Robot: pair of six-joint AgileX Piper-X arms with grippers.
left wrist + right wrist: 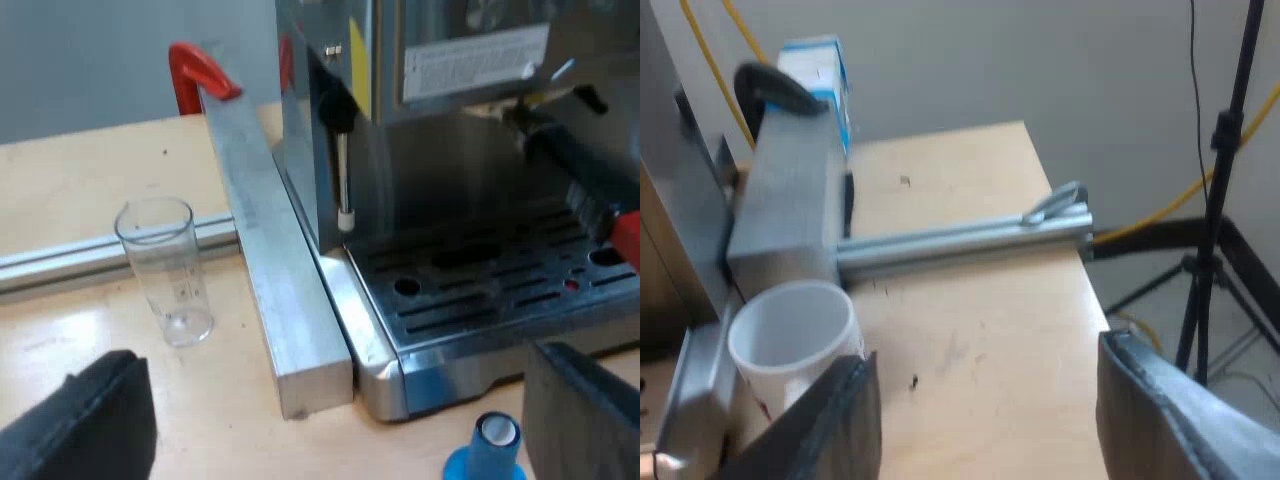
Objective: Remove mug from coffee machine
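Mug (792,335) is seen in the right wrist view, white and upright on the table (970,330), just beside a metal block (790,190). Its foot is hidden by one finger of the right gripper (985,360), whose fingers are spread wide with nothing held. The left wrist view shows the machine (440,100) instead, with its drip tray (480,290), steam wand (343,170) and the holder's handle (575,165) at the front. The left gripper (335,365) is likewise spread wide and grips nothing. A blue tamper (490,450) stands near the tray's front. A glass (165,270) is parted from the machine by a metal bar (265,240).
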